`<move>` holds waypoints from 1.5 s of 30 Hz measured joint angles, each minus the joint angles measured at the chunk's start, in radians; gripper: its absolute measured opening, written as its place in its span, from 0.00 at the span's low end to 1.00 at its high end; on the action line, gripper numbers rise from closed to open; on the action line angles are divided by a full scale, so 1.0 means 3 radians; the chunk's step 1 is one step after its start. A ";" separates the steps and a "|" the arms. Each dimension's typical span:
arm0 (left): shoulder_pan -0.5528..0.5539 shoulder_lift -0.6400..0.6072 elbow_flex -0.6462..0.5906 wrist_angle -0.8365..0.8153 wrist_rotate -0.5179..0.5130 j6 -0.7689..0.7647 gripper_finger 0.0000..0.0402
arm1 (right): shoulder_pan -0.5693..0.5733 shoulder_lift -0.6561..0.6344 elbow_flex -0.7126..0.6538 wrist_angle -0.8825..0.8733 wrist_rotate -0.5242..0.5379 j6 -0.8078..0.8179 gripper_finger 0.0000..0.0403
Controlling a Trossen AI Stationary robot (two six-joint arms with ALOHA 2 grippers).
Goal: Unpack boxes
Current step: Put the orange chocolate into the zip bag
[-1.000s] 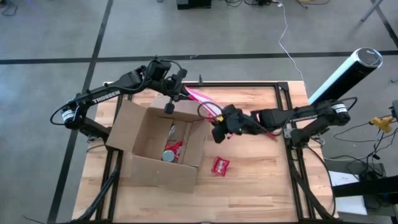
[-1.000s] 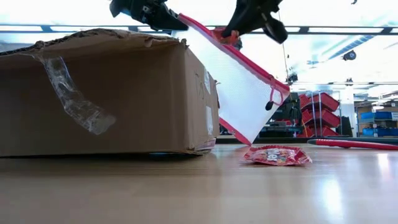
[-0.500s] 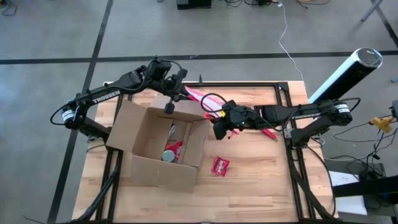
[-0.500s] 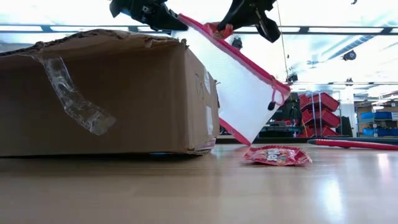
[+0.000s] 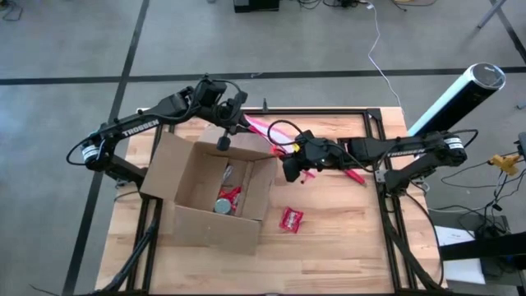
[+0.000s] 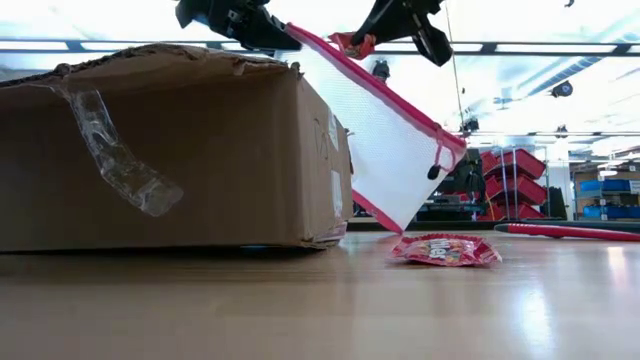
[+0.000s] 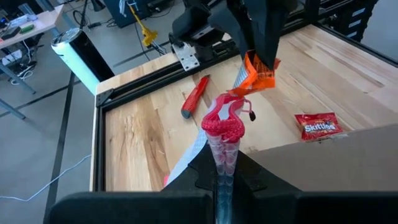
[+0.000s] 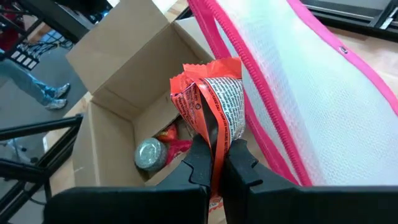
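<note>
Change: over the last second the right gripper (image 5: 293, 167) has drawn back from the frame's middle toward the upper centre, lifting an orange crinkled snack packet (image 8: 211, 106) up level with the pouch's top edge; the left arm and the box have not shifted.
Meaning: the packet looks freshly out of the pouch, so one more item seems ready to be set down; the box still holds goods, so the unpacking is judged only partly done.
Box: the large brown corrugated cardboard box (image 5: 209, 193) with open flaps sits left of centre in the high view, a strip of clear tape (image 6: 115, 155) hanging from its side; a round silver-lidded tin (image 8: 149, 153) and red wrappers lie inside.
Pouch: the translucent white zip pouch with pink edging (image 6: 385, 150) hangs slanted beside the box's right wall in the low view, its lower corner near the table.
Left arm: reaches in from the upper left, the left gripper (image 7: 222, 163) clamped on the pouch's pink top edge.
Right arm: stretches in from the right, fingers pinched tight on the orange packet, just above the pouch.
Small items: a red Skittles bag (image 5: 291, 218) lies on the wooden table (image 5: 345, 255) right of the box; a red pen-like tool (image 7: 194, 96) lies farther back.
</note>
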 joint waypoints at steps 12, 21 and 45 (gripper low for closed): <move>-0.0051 -0.0003 0.0000 0.0004 0.0384 0.0003 0.00 | -0.0325 0.0156 -0.0001 0.0002 -0.0133 -0.0069 0.00; -0.0181 -0.0028 0.0000 0.0248 0.0543 -0.0139 0.00 | -0.0632 0.0293 -0.0001 0.0607 -0.0149 -0.0455 0.00; -0.0214 -0.0051 0.0165 0.0746 0.0717 -0.0597 0.00 | -0.0797 0.0725 -0.0004 0.1842 -0.0831 -0.0766 0.46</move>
